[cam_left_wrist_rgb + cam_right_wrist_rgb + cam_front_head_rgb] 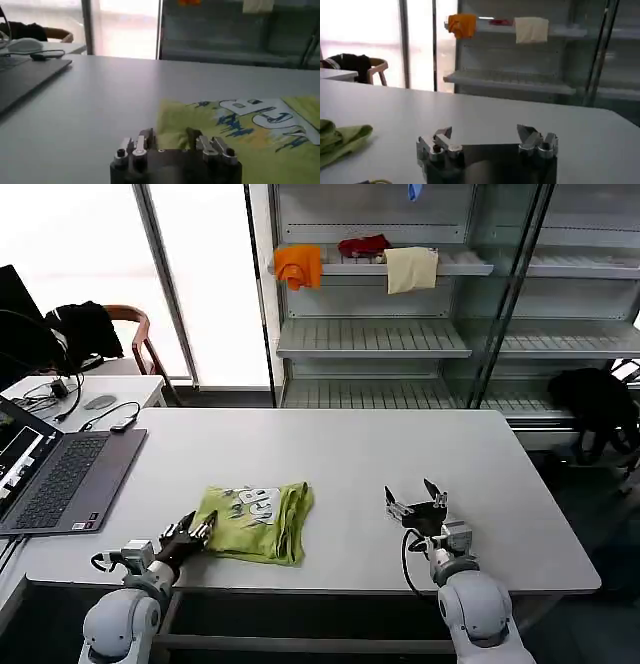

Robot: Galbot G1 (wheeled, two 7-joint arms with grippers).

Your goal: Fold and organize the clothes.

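Item: lime-green T-shirt (256, 522), bunched in a rough fold, print up, on the white table (340, 454) near its front edge, long axis running left to right. Left gripper (200, 531): nearer arm, at the shirt's left edge, fingers parted. Right gripper (416, 498): spread wide, holding nothing, well apart to the shirt's right.

T-shirt (256, 521) on table (350, 454), laptop (60, 479) to its left, shelves (380, 334) behind.
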